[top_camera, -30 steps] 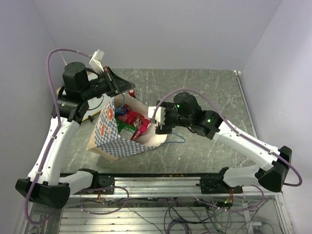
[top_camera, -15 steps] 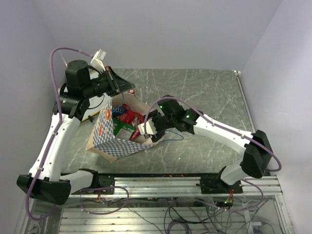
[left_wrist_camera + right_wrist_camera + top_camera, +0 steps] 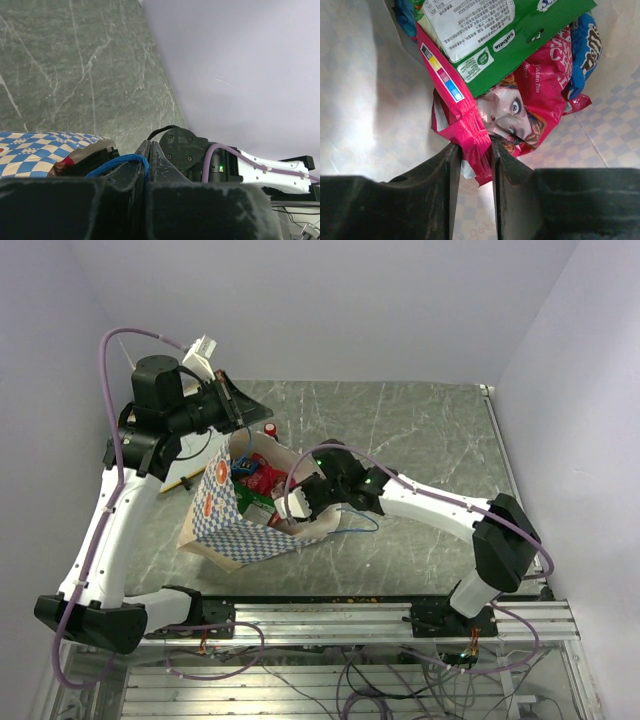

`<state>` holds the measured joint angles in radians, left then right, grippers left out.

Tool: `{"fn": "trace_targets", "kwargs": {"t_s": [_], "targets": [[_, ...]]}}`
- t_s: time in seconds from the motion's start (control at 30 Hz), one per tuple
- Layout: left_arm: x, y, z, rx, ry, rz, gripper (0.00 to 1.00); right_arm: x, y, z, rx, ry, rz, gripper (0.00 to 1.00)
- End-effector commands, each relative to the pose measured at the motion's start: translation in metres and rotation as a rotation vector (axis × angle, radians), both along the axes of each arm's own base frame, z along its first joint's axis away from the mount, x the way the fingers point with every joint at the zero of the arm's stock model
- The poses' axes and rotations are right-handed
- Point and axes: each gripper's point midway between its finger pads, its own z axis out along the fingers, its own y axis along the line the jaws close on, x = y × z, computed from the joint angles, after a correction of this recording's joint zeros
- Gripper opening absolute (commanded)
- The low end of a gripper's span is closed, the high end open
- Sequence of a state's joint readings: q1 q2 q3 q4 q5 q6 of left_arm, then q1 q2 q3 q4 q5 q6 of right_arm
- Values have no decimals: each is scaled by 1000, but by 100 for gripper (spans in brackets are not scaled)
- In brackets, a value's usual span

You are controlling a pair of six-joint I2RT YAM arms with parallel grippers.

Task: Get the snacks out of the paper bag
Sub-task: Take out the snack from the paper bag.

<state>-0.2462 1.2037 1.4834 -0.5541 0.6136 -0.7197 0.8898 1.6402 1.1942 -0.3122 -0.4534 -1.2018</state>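
Starting nearest the arm bases: paper bag (image 3: 228, 530), tilted over on the table (image 3: 430, 430), checked band turned toward the bases, mouth gaping up and to the right. Entering that mouth from the bag's right side, right gripper (image 3: 473, 144), sunk past the bag's rim.

Seen from the right wrist, deep inside the bag: jaws closing around the corner of a pink packet (image 3: 465, 125), a finger (image 3: 440, 175) on each side of the foil, not yet gripping it. Printed on that packet, just beyond the fingertips, a cartoon face. Lying across it, farther into the bag, a green packet (image 3: 487, 40) with a white label. Tucked against the bag's inner wall on the right, a blue packet (image 3: 585, 42), partly hidden behind the pink one. Every visible one of the snacks (image 3: 262, 478) inside the bag; cannot tell how many.

Farther on, above the bag's far rim: left gripper (image 3: 149, 145), jaws pressed together on the blue cord handle (image 3: 122, 161), holding that edge of the bag up. From the left wrist, cord squeezed flat between the two fingers, checked paper of the bag just below and to the left.

Beyond the bag's far rim, apart from it, standing upright: a small red-capped bottle (image 3: 270, 429).
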Motion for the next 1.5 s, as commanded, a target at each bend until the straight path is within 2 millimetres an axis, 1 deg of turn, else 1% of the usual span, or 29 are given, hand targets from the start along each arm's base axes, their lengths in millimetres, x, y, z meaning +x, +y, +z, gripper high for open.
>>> {"fn": "trace_targets", "kwargs": {"t_s": [0.0, 0.1, 0.17, 0.2, 0.33, 0.37, 0.43, 0.5, 0.57, 0.63, 0.67, 0.73, 0.8, 0.87, 0.97, 1.13, 1.17, 1.2, 1.27, 1.33, 1.4, 1.47], "targets": [[6, -2, 25, 7, -114, 2, 7, -14, 14, 19, 127, -10, 7, 22], [10, -8, 25, -23, -111, -31, 7, -32, 27, 25, 182, 33, 6, 14], [11, -12, 27, -33, -116, -49, 7, -40, 43, 36, 240, 72, -10, 4], [12, -13, 27, -34, -119, -60, 7, -39, 52, 44, 279, 85, -46, 0], [14, -18, 23, -36, -95, -96, 7, -29, 84, 79, 438, 191, -209, 0], [13, -19, 23, -50, -92, -105, 7, -26, 88, 86, 459, 213, -230, 0], [8, -20, 25, -77, -99, -103, 7, -23, 90, 97, 480, 224, -252, 0], [2, -17, 24, -88, -111, -92, 7, -15, 79, 104, 496, 209, -318, 0], [-2, -15, 20, -78, -107, -83, 7, -7, 65, 117, 530, 188, -383, 0], [-4, -12, 17, -62, -102, -72, 7, -2, 51, 135, 568, 193, -424, 0], [-4, -11, 16, -55, -102, -63, 7, 1, 44, 148, 593, 202, -442, 0], [-4, -4, 17, -42, -106, -16, 7, 4, 32, 168, 634, 223, -469, 0], [-1, 4, 16, -38, -97, 52, 7, 2, 20, 189, 671, 210, -484, 0], [0, 9, 16, -61, -94, 101, 7, -2, 11, 203, 688, 205, -491, 0], [0, 15, 17, -84, -98, 157, 7, -8, -7, 221, 716, 205, -513, 0], [3, 23, 18, -38, -100, 200, 7, -11, -37, 251, 776, 189, -571, 0], [4, 22, 19, -41, -105, 198, 7, -12, -39, 253, 781, 191, -563, 0], [5, 21, 21, -49, -111, 194, 7, -15, -38, 252, 773, 197, -538, 0], [6, 19, 21, -54, -111, 181, 7, -21, -28, 241, 747, 223, -484, 0], [5, 18, 21, -52, -105, 171, 7, -23, -18, 235, 749, 269, -466, 0], [3, 20, 20, -34, -98, 180, 7, -16, -19, 245, 780, 270, -494, 0], [1, 24, 20, -17, -102, 198, 7, -5, -31, 262, 827, 239, -549, 0]]}}
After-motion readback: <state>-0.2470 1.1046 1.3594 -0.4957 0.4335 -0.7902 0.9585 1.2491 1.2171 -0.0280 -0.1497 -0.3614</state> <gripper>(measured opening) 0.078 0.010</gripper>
